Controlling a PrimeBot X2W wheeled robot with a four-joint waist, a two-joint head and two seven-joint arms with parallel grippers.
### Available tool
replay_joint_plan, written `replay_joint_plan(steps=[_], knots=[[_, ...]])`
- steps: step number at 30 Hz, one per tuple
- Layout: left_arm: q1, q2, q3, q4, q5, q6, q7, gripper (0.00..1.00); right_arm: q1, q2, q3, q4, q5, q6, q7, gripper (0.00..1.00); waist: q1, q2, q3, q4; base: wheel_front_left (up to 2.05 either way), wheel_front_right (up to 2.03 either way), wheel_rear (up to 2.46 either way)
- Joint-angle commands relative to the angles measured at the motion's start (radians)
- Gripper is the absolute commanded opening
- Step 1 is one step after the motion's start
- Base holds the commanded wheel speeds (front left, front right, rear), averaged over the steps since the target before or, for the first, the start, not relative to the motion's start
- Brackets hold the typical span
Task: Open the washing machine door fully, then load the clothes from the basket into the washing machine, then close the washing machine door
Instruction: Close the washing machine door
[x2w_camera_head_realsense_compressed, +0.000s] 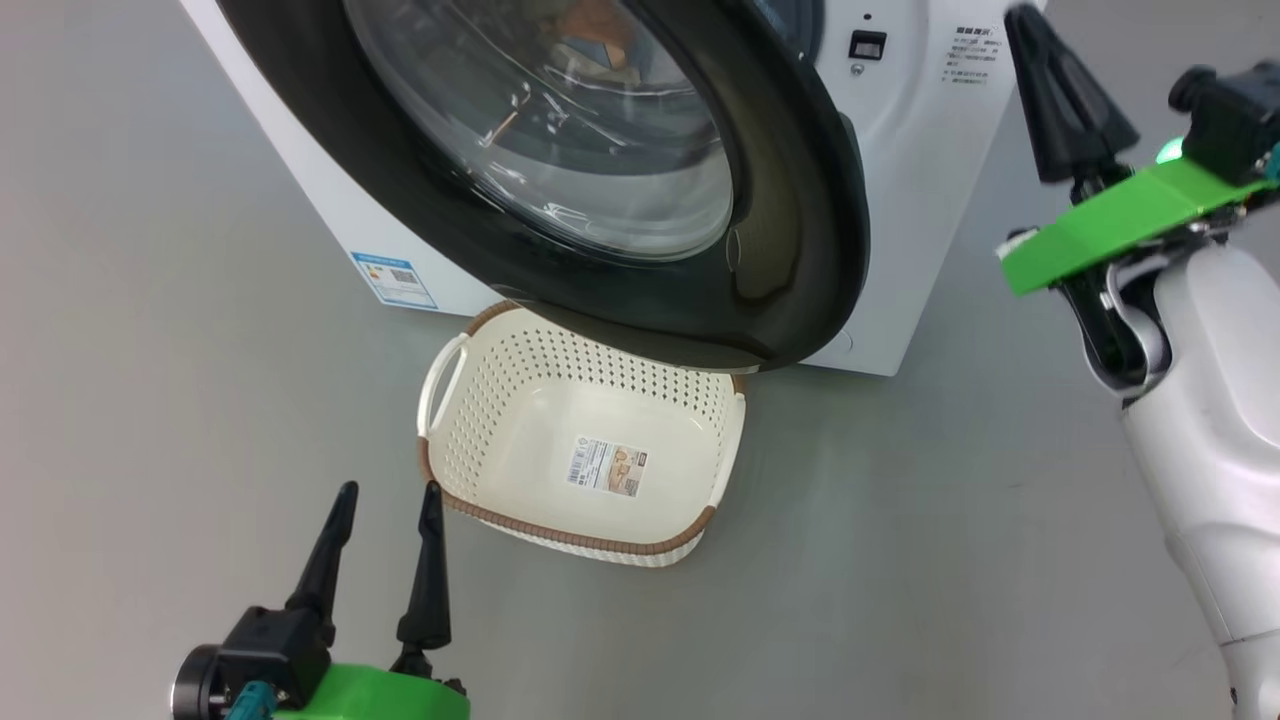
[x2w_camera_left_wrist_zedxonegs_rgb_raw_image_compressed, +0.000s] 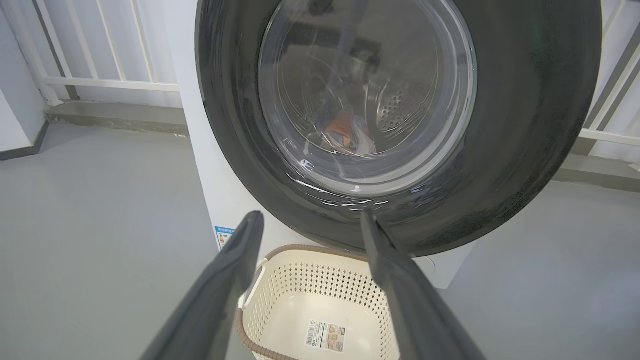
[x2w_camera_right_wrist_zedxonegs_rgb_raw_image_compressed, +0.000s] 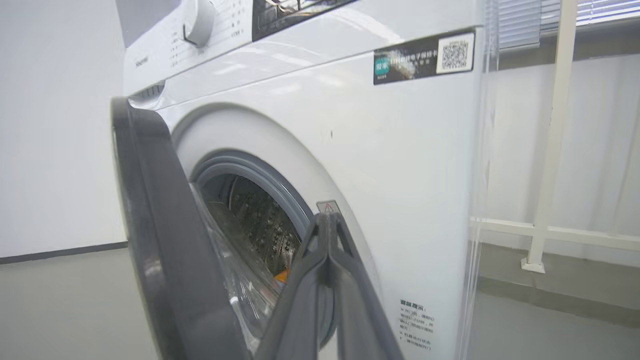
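Washing machine door (x2w_camera_head_realsense_compressed: 560, 150) is ajar, swung partway out from the washing machine (x2w_camera_head_realsense_compressed: 900, 200). In the head view its black rim overhangs the far edge of the basket (x2w_camera_head_realsense_compressed: 480, 400). Right wrist view shows the gap between the door and the grey seal, with the steel drum behind.

Clothes (x2w_camera_left_wrist_zedxonegs_rgb_raw_image_compressed: 345, 135) are inside the drum, seen through the door glass as a small orange and pale bundle low down. An orange bit also shows in the gap in the right wrist view.

Basket sits on the grey floor (x2w_camera_head_realsense_compressed: 150, 400) just in front of the machine, upright, its bare bottom showing the label sticker.

Left pincer (x2w_camera_head_realsense_compressed: 390, 490) is released, fingers spread wide, grasping nothing. It hovers near the basket's near-left corner and points at the door.

Right pincer (x2w_camera_head_realsense_compressed: 1025, 25) is clenched, fingers pressed together with nothing between them. It is raised at the machine's right side, tips well clear of the door's free edge. It does not touch the door.
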Motion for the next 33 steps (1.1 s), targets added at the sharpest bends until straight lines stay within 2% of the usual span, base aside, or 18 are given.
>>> replay_joint_plan(steps=[1, 6, 10, 16, 22, 33], knots=[[-0.027, 0.005, 0.042, -0.023, 0.009, -0.006, -0.012, 1.0, -0.018, 0.011, 0.021, -0.072, -0.006, 0.002, -0.012, 0.0, 0.0, 0.0, -0.006, 0.002, 0.0, 0.0, 0.0], [-0.015, 0.002, 0.053, -0.023, 0.016, -0.009, -0.012, 1.0, 0.008, 0.016, 0.086, -0.23, -0.017, 0.002, -0.012, 0.0, 0.0, 0.0, -0.02, 0.006, 0.0, 0.0, 0.0], [-0.009, -0.002, 0.062, -0.028, 0.022, -0.013, -0.012, 1.0, 0.064, 0.019, 0.161, -0.362, -0.016, 0.002, 0.035, 0.0, 0.0, 0.0, -0.025, 0.009, 0.0, 0.0, 0.0], [-0.008, -0.007, 0.071, -0.033, 0.028, -0.014, -0.012, 1.0, 0.14, 0.025, 0.239, -0.458, -0.003, 0.002, 0.125, 0.0, 0.0, 0.0, -0.018, 0.009, 0.0, 0.0, 0.0], [-0.022, -0.012, 0.07, -0.029, 0.041, -0.017, -0.012, 1.0, 0.179, 0.026, 0.298, -0.42, 0.016, 0.002, 0.163, 0.0, 0.0, 0.0, -0.005, 0.013, 0.0, 0.0, 0.0], [-0.032, -0.018, 0.08, -0.032, 0.049, -0.017, -0.012, 1.0, 0.126, 0.028, 0.343, -0.199, 0.07, 0.002, 0.138, 0.0, 0.0, 0.0, 0.018, 0.022, 0.0, 0.0, 0.0]])
